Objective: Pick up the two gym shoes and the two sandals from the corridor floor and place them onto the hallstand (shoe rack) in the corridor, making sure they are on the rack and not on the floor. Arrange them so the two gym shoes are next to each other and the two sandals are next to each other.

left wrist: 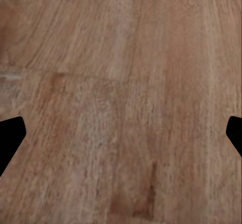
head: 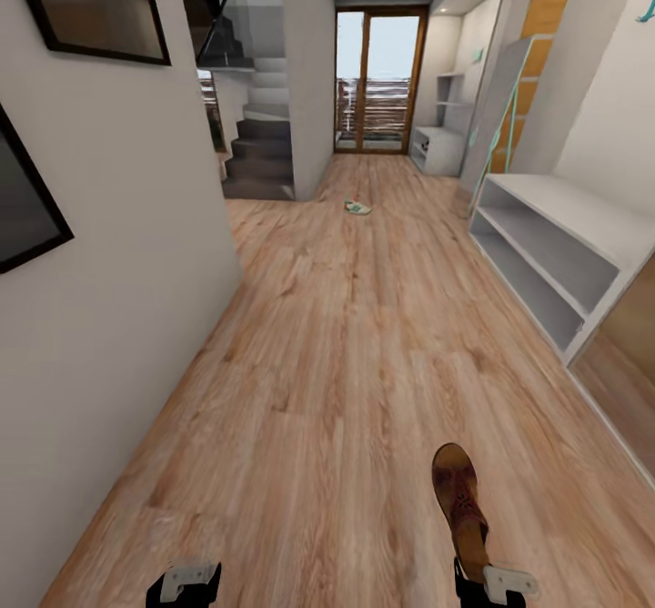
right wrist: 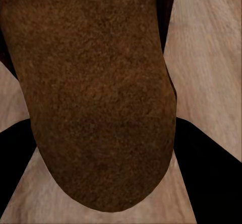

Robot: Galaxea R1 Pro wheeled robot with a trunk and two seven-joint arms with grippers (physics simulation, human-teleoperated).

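at the bottom right of the head view, the right gripper [head: 487, 581] is closed on a brown sandal [head: 460, 499], which projects forward above the corridor floor [head: 327, 362]. in the right wrist view the sandal [right wrist: 96, 93] sits between the black fingers [right wrist: 212, 168]. at the bottom left, the left gripper [head: 185, 582] is spread wide and holds nothing. one gym shoe [head: 357, 207] lies on the floor at upper centre. the hallstand [head: 438, 144] stands at the far end, upper right of centre.
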